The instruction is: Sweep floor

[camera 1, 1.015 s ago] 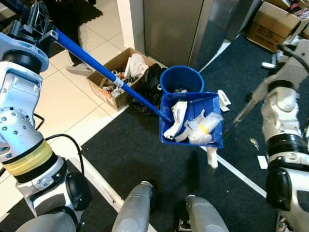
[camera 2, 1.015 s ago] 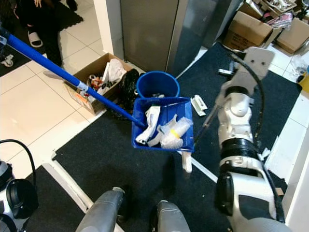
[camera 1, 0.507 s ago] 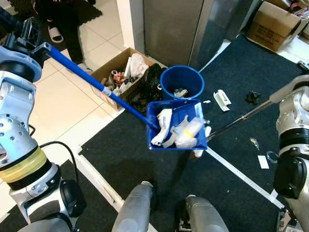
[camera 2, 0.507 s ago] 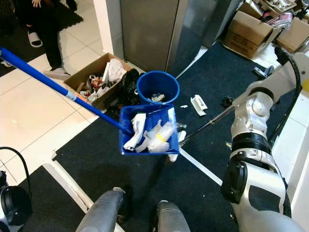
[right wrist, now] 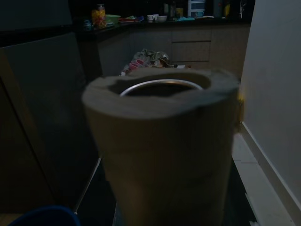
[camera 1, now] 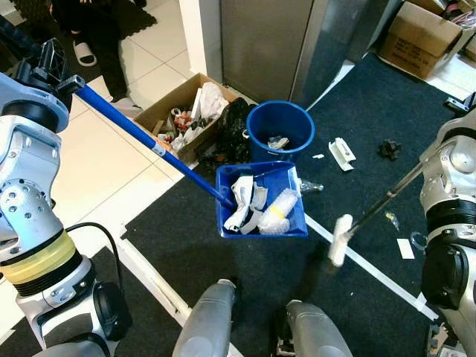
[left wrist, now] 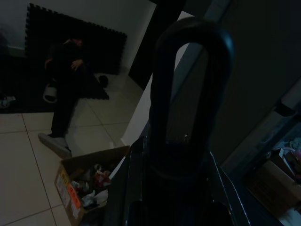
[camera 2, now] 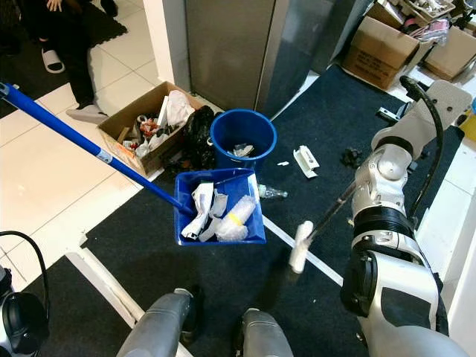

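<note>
A blue dustpan (camera 1: 260,201) hangs over the black mat, holding crumpled paper and a plastic bottle. Its long blue handle (camera 1: 141,134) runs up to my left gripper (camera 1: 58,68), which is shut on it at the far left. The handle's loop end (left wrist: 190,94) looms in the left wrist view. A round blue bucket (camera 1: 280,130) with a little trash stands just beyond the pan. The broom's white head (camera 1: 340,239) rests right of the pan, and its thin dark shaft (camera 1: 387,197) rises to my right arm (camera 2: 387,186). The shaft's tan end (right wrist: 164,141) sits close in the right wrist view.
A cardboard box of rubbish (camera 1: 186,115) and a black bag (camera 1: 234,123) lie left of the bucket, before a steel cabinet (camera 1: 282,37). Loose scraps (camera 1: 343,152) and a bottle (camera 1: 311,187) lie on the mat. A person sits at the far left. White tape (camera 1: 372,268) crosses the mat.
The dustpan has swung left and away from the bucket. The broom head has moved out from beside the pan to the right, onto the white tape.
</note>
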Available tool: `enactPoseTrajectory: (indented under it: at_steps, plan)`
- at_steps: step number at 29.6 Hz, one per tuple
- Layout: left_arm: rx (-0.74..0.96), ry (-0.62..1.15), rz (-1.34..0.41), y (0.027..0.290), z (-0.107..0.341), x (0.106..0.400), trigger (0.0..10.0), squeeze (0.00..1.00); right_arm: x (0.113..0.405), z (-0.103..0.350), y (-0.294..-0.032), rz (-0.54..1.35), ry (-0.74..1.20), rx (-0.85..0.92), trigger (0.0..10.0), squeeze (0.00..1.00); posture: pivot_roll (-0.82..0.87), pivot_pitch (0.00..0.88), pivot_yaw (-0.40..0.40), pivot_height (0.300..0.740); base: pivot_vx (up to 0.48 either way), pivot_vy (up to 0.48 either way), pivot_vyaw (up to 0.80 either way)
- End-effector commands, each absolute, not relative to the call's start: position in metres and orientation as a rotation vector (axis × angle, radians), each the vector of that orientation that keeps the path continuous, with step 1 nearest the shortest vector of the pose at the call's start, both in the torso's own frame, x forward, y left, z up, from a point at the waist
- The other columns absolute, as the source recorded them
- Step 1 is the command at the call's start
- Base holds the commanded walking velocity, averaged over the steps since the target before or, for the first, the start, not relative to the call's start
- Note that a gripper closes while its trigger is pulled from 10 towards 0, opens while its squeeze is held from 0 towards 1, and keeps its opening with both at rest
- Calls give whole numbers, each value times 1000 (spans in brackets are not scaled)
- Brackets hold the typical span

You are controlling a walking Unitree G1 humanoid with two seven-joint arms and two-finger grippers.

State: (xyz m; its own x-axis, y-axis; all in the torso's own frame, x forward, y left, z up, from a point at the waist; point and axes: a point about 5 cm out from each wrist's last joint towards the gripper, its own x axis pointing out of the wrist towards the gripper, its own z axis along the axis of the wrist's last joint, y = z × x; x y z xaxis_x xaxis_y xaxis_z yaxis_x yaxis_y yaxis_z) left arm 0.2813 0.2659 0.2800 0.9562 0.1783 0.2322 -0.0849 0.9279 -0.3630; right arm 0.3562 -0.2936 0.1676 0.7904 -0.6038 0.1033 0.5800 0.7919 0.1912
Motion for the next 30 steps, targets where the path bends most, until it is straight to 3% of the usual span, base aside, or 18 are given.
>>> enactPoseTrajectory:
  at_steps: [1,23,30]
  plan:
    - [-330,-329,137,267,290,277,10000,0,359,176,-292,-634,-207,160,10000,0,92,55,-26,740,416,0,0]
    - [-286,-343,119,262,295,279,10000,0,358,174,-292,-633,-208,169,10000,0,93,57,-21,740,459,0,0]
    - [-279,-343,112,260,295,279,10000,0,357,173,-293,-636,-209,187,10000,0,93,58,-19,740,458,0,-746]
